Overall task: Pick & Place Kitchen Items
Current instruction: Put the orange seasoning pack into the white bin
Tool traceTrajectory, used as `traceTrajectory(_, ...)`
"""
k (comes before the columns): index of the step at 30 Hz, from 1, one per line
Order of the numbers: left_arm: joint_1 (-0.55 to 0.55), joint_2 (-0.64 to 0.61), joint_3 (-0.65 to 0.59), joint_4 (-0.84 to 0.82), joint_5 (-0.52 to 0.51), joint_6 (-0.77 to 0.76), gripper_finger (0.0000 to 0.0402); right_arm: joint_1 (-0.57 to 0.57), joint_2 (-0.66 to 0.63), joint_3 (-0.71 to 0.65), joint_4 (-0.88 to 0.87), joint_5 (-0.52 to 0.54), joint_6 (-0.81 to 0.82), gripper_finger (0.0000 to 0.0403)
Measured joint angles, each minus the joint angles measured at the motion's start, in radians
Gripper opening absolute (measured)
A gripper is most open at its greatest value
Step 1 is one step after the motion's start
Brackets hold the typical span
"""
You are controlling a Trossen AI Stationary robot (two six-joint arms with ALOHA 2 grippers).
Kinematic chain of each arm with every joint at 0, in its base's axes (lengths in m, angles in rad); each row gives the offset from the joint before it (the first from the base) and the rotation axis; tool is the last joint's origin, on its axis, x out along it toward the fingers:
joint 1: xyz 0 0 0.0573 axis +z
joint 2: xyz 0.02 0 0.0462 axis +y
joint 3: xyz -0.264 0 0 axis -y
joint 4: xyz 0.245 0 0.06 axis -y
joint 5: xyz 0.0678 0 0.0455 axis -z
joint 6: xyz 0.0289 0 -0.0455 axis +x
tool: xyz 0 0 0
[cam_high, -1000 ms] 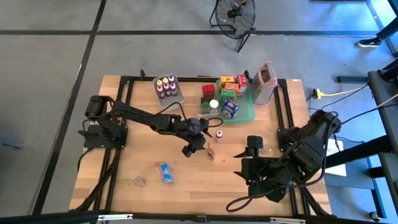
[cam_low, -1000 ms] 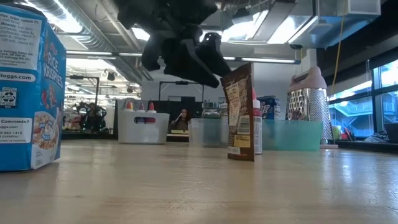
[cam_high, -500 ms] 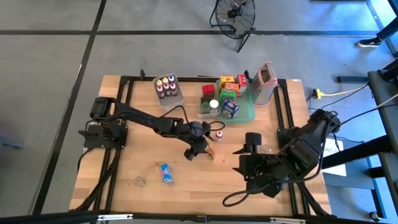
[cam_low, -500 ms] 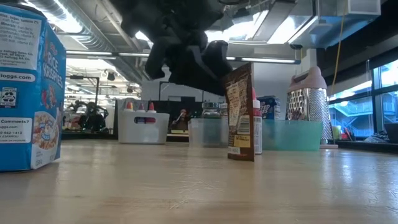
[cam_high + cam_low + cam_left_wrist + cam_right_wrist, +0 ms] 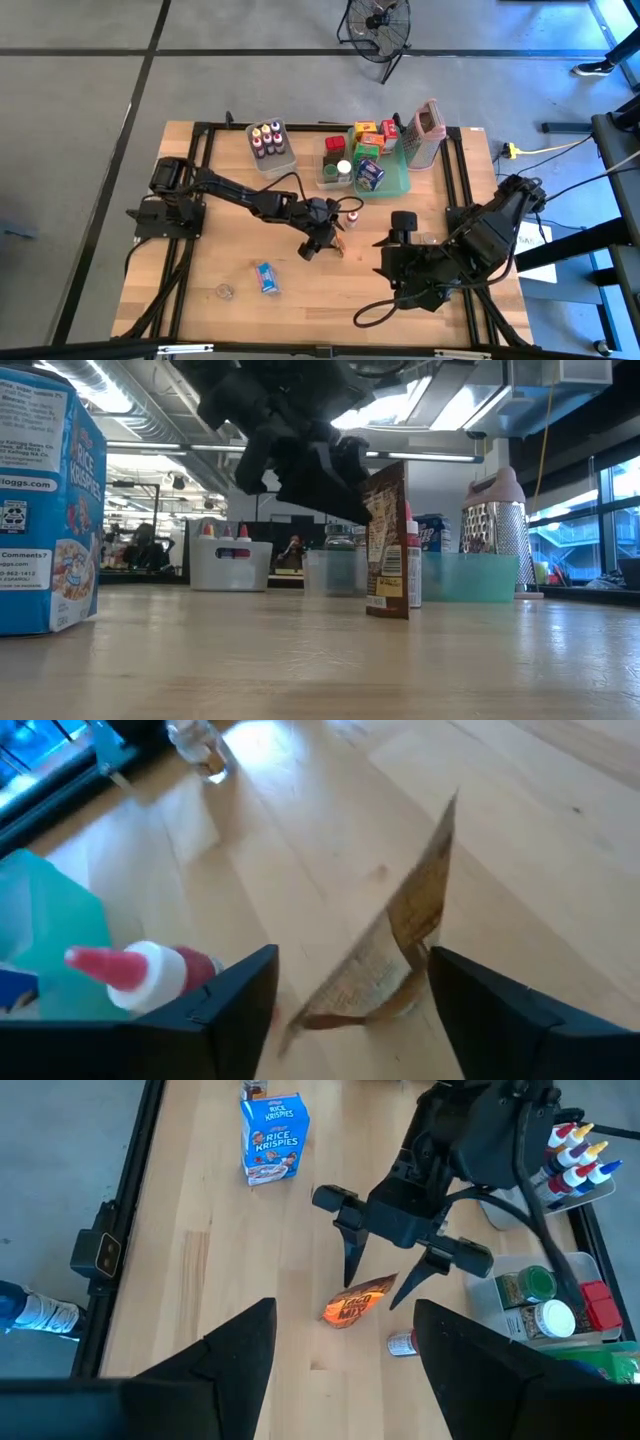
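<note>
A small brown packet [image 5: 340, 244] stands upright on its bottom edge at the middle of the table, also seen in the low view [image 5: 385, 540]. My left gripper [image 5: 322, 243] is open and slants down over it, one finger on each side of the packet [image 5: 400, 935]. A tiny red-capped bottle [image 5: 352, 215] stands just beyond it. A small blue cereal box [image 5: 266, 277] stands toward the near edge. My right gripper [image 5: 345, 1370] hangs open high above the table's right part, with nothing between its fingers. My left gripper's fingers straddle the packet, slanting down from the table's left. One fingertip [image 5: 440, 960] stands right at the packet's lower side edge [image 5: 418, 960]; whether it touches I cannot tell. The packet stands on the table.
At the far edge stand a clear bin of little bottles [image 5: 270, 140], a clear bin with jars [image 5: 338, 160], a teal tray [image 5: 400, 180] with boxes, and a grey grater [image 5: 425, 135]. A tiny jar [image 5: 224, 291] sits near the front left.
My left gripper has come down and a little toward the table's right, closing in over the brown packet. The packet has stayed where it was.
</note>
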Motion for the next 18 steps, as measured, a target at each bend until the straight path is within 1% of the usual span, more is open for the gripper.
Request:
traceTrajectory(7, -0.002, 0.021, 0.001, 0.019, 0.002, -0.014, 0.0172, -0.001, 0.0, 0.0, 0.0, -0.001, -0.011, 0.0238)
traceTrajectory(15, -0.001, 0.031, 0.001, 0.015, 0.005, 0.0, 0.0048, -0.001, -0.003, 0.0, -0.002, -0.004, -0.019, 0.0238)
traceTrajectory(17, 0.004, 0.031, 0.001, 0.015, 0.039, -0.003, 0.0015, -0.001, -0.003, 0.0, -0.004, -0.004, -0.019, 0.0238)
traceTrajectory(18, 0.009, 0.031, 0.001, 0.013, 0.073, -0.015, 0.0009, -0.001, -0.003, 0.0, -0.005, -0.004, -0.019, 0.0238)
